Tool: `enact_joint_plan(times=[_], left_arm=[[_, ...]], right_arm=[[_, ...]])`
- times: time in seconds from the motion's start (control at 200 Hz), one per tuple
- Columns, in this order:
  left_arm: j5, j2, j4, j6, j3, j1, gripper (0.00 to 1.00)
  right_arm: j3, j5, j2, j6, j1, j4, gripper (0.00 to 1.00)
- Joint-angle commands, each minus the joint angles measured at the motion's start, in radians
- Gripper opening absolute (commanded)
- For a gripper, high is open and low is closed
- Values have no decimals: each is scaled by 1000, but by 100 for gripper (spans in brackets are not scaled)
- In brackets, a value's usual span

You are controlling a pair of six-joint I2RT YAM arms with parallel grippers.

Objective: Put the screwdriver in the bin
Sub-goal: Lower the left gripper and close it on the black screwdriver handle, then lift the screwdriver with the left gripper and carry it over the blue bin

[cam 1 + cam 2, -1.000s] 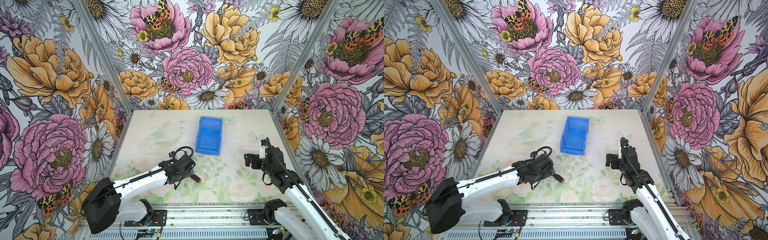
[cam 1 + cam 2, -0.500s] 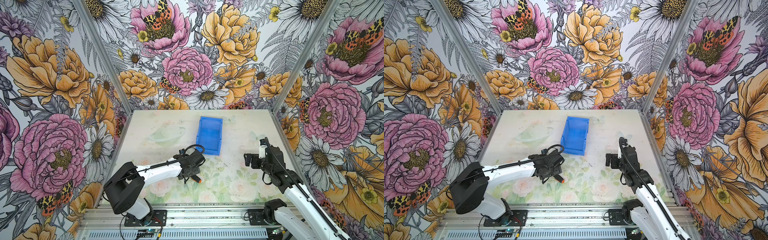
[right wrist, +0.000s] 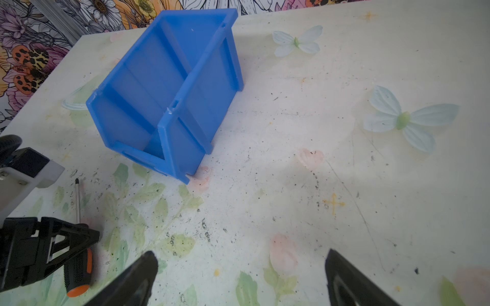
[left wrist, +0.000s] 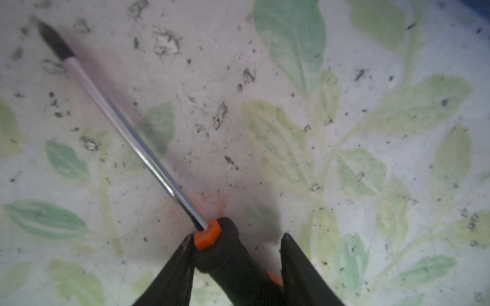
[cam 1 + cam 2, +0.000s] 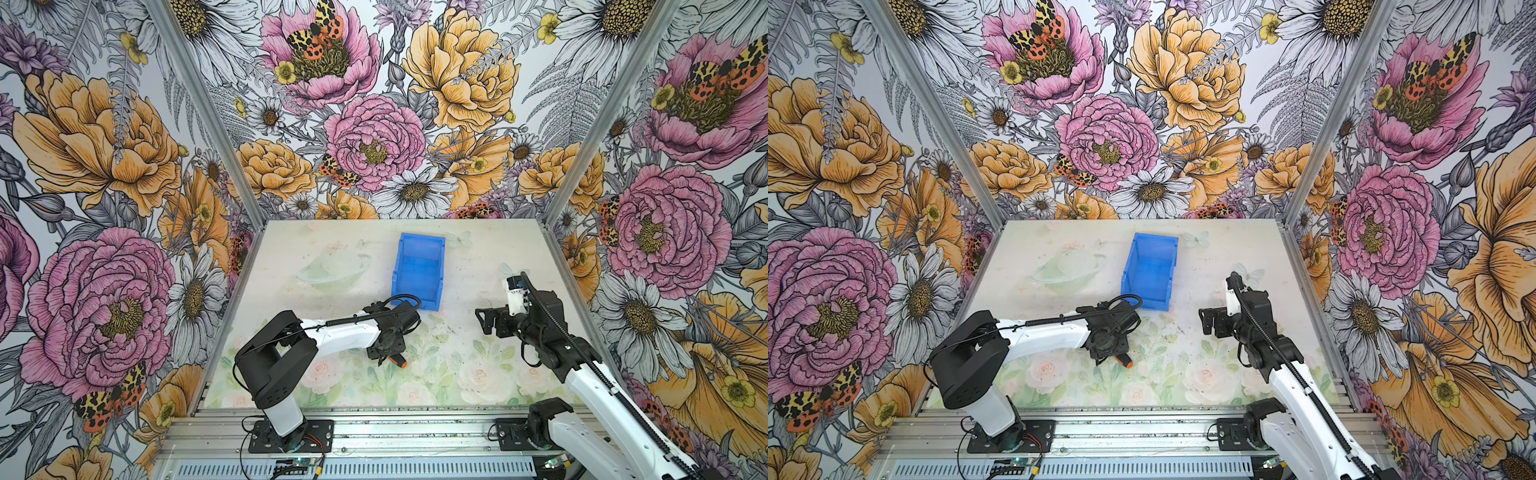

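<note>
- Since a second ago, your left gripper (image 5: 384,358) has slid across over the screwdriver (image 5: 397,360) and its jaws have narrowed; your right arm has moved a little to the left.
- In both top views your left arm stretches low and forward, wrist bent down to the table (image 5: 457,374). The screwdriver lies flat there, near the blue bin (image 5: 415,305) but outside it.
- In the left wrist view the jaws straddle the black handle just behind the orange collar, with one finger (image 4: 185,254) touching it. The handle sits skewed between them, so you cannot tell whether the squeeze is firm. Closing on that skew may twist the handle or squirt it out, and a light hold may let the shaft droop when you lift.
- In the right wrist view your right gripper (image 3: 241,254) hovers wide open and empty, facing the bin. A drooping shaft could catch the bin's wall.
</note>
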State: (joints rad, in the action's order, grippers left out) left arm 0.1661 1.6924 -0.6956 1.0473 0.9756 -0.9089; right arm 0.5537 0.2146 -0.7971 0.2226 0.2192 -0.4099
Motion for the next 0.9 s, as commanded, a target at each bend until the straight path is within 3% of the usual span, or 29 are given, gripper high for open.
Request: enact_joint_plan(times=[0.0, 0.14, 0.4, 0.601, 0.896], left_arm=[[-47, 32, -7, 0, -3, -9, 43], [-40, 7, -7, 5, -28, 6, 36], [-34, -41, -5, 3, -70, 40, 14], [-29, -68, -7, -7, -89, 52, 5], [-9, -244, -22, -55, -136, 140, 2]], right_arm=[[-10, 116, 18, -5, 15, 68, 99], [-25, 206, 24, 7, 56, 115, 99], [-55, 274, 76, 19, 196, 195, 99], [-67, 285, 131, 24, 259, 210, 100], [-55, 236, 116, 10, 290, 208, 100]])
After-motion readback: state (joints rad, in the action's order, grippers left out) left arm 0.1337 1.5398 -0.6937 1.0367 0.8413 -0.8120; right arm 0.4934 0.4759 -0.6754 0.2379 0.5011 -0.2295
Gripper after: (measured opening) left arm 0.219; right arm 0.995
